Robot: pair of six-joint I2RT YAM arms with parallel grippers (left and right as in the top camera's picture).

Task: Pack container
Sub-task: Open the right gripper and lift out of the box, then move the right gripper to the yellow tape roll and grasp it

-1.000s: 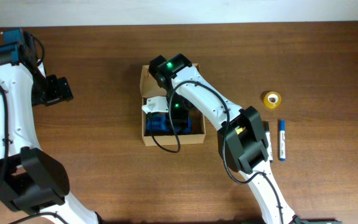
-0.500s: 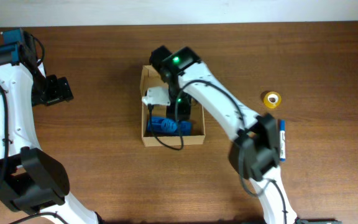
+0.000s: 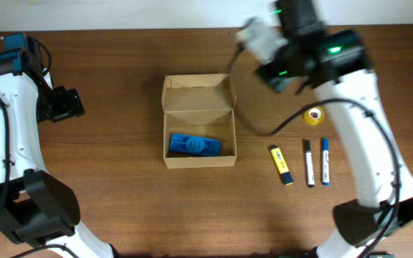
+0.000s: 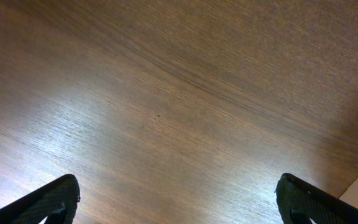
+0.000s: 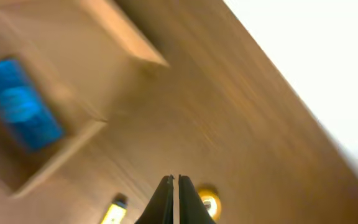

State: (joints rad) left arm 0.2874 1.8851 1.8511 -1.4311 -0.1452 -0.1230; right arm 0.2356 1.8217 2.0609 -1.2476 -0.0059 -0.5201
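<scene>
The left gripper hangs at the far left over the table, its fingers spread wide and empty. The container sits mid-table with its lid flap folded back and a blue plastic item inside. Right of it, near the table's far edge, the right gripper has its fingers pressed together on nothing. A yellow marker, black pen and blue pen lie side by side near a tape roll.
</scene>
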